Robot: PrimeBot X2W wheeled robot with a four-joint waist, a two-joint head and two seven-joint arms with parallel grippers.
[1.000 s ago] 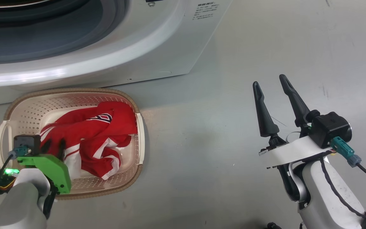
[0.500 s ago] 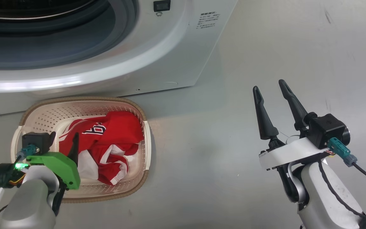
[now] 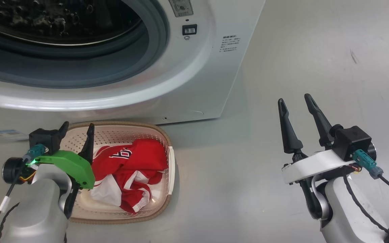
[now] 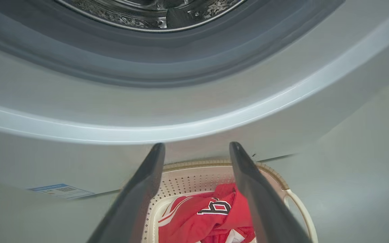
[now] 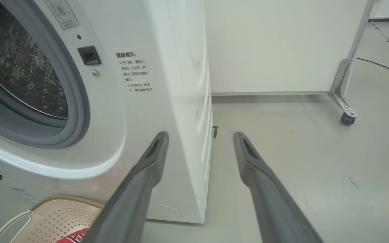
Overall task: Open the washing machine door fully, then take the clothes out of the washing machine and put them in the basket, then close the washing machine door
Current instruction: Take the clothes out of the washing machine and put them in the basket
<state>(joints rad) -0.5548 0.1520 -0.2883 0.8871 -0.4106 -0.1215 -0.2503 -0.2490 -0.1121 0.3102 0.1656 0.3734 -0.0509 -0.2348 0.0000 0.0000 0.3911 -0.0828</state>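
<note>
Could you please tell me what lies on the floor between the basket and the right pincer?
Nothing does: in the head view, the grey floor between the basket and the open right pincer is bare.

Looks like a test lab: a washer (image 5: 167, 84) stands free on bare grey floor (image 5: 299, 158), beside a white partition (image 5: 282, 44) on a castor (image 5: 346, 118), with a cable (image 5: 385, 68) trailing.

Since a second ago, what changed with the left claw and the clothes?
The left claw opened, let go of the clothes and rose out of the basket. It now hangs open near the basket's washer-side rim. The clothes slumped a little and lie in the basket. The head camera tilted up, so the picture's overall shift is not things moving. Unchanged: right claw open over the floor, washer and basket in place.
</note>
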